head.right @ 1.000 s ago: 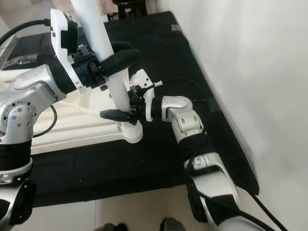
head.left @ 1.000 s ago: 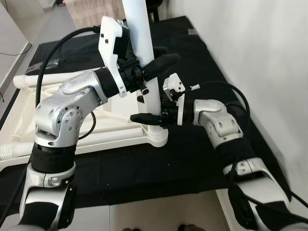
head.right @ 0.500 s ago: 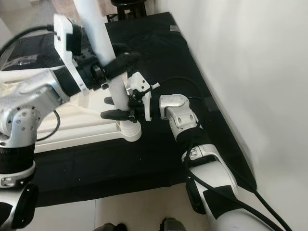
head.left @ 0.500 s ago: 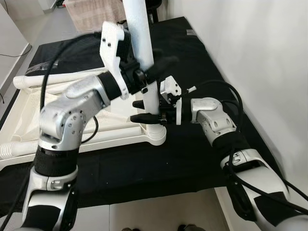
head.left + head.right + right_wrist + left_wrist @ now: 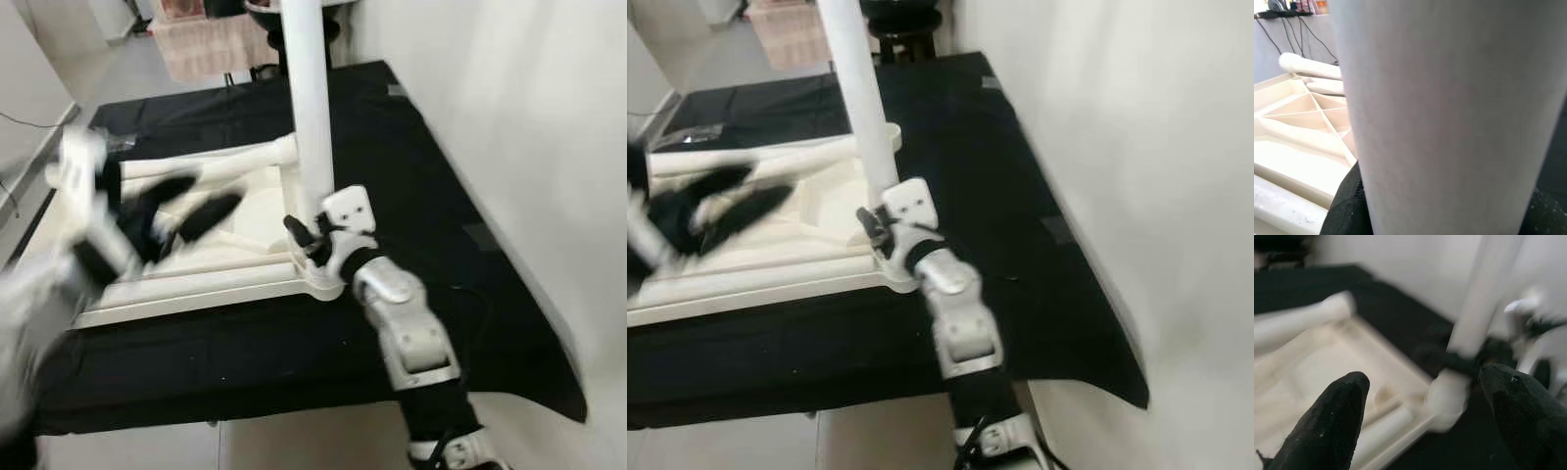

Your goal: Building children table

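The left gripper (image 5: pixel 181 206) is seen blurred and spread wide with nothing in it above the upturned tabletop (image 5: pixel 196 284) on the black mat (image 5: pixel 411 186), while the upright leg (image 5: pixel 312 127) at its corner socket is clasped low by the right gripper (image 5: pixel 312 235)

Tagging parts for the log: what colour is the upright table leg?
White: the upright cylindrical plastic table leg shows best in the left eye view.
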Controlling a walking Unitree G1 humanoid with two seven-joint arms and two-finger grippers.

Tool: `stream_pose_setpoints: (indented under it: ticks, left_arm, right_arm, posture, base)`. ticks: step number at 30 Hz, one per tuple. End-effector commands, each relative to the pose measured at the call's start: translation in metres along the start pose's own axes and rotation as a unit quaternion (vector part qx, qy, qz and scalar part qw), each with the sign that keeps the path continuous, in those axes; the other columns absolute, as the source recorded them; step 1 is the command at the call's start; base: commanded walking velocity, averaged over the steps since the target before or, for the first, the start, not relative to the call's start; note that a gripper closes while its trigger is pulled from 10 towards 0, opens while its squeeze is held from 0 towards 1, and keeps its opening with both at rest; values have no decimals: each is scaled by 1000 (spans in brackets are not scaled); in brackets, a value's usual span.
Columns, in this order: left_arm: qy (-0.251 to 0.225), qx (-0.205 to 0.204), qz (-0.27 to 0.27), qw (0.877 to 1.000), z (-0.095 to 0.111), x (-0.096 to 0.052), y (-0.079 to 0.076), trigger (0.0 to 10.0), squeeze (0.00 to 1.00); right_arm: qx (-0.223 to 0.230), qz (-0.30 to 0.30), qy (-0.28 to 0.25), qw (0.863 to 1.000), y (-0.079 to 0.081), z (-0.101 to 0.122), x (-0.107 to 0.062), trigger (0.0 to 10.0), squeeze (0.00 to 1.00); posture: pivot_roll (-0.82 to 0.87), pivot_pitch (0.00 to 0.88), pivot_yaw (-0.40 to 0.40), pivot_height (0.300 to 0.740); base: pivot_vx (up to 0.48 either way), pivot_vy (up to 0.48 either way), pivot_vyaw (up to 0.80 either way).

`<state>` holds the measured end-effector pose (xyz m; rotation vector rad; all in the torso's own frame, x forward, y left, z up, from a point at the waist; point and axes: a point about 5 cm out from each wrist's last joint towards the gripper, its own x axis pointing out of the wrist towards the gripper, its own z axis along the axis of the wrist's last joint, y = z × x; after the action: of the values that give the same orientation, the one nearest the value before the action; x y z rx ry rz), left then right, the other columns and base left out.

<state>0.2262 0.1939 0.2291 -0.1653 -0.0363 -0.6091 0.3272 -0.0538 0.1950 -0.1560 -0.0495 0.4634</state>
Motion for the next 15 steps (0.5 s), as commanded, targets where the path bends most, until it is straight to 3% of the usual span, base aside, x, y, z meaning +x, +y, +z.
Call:
stream_pose_setpoints:
  ticks: [1, 4, 5, 7, 8, 10, 11, 12, 13, 14, 15]
  left_arm:
    - [38, -5, -2, 999, -33, 3, -20, 10000, 0]
    - [49, -3, -2, 999, -43, 2, -26, 10000, 0]
    - [55, -3, -1, 999, -49, 2, -29, 10000, 0]
    - [55, -3, -1, 999, -49, 2, -29, 10000, 0]
    - [52, 0, 2, 999, -51, 4, -31, 10000, 0]
    - [50, 9, 7, 999, -56, 8, -34, 10000, 0]
    - [50, 9, 7, 999, -56, 8, -34, 10000, 0]
    - [51, 17, 6, 999, -58, 9, -36, 10000, 0]
    - [51, 17, 6, 999, -58, 9, -36, 10000, 0]
    - [53, 20, 4, 998, -60, 8, -37, 10000, 0]
    - [54, 21, 4, 998, -60, 8, -38, 10000, 0]
  right_arm:
    - [42, 18, 119, 992, 19, -51, 0, 4784, 0]
    - [41, 17, 123, 991, 18, -52, 1, 4784, 0]
    - [49, 25, 114, 992, 17, -51, 1, 10000, 0]
    - [49, 25, 114, 992, 17, -51, 1, 10000, 0]
    - [67, 48, 97, 992, 16, -47, 2, 10000, 1000]
    - [117, 139, 10, 983, 6, -23, 8, 10000, 1000]
    - [117, 139, 10, 983, 6, -23, 8, 10000, 1000]
    - [127, 209, -26, 969, -2, -9, 11, 10000, 255]
    - [127, 209, -26, 969, -2, -9, 11, 10000, 255]
    - [116, 249, -40, 961, -9, 1, 12, 10000, 0]
    - [102, 276, -39, 955, -13, 4, 11, 10000, 0]
  posture:
    - [-37, 174, 71, 740]
    - [-37, 174, 71, 740]
    - [-35, 171, 64, 740]
    - [-35, 171, 64, 740]
    - [-38, 172, 65, 740]
    - [-36, 163, 61, 740]
    - [-36, 163, 61, 740]
    - [-37, 161, 62, 740]
    - [-37, 161, 62, 740]
    - [-34, 153, 60, 740]
    - [-33, 148, 60, 740]
  base:
    - [0, 0, 0]
    - [0, 0, 0]
    - [0, 0, 0]
    - [0, 0, 0]
    - [0, 0, 0]
    - [0, 0, 0]
    - [0, 0, 0]
    - [0, 0, 0]
    - [0, 0, 0]
    - [0, 0, 0]
    - [0, 0, 0]
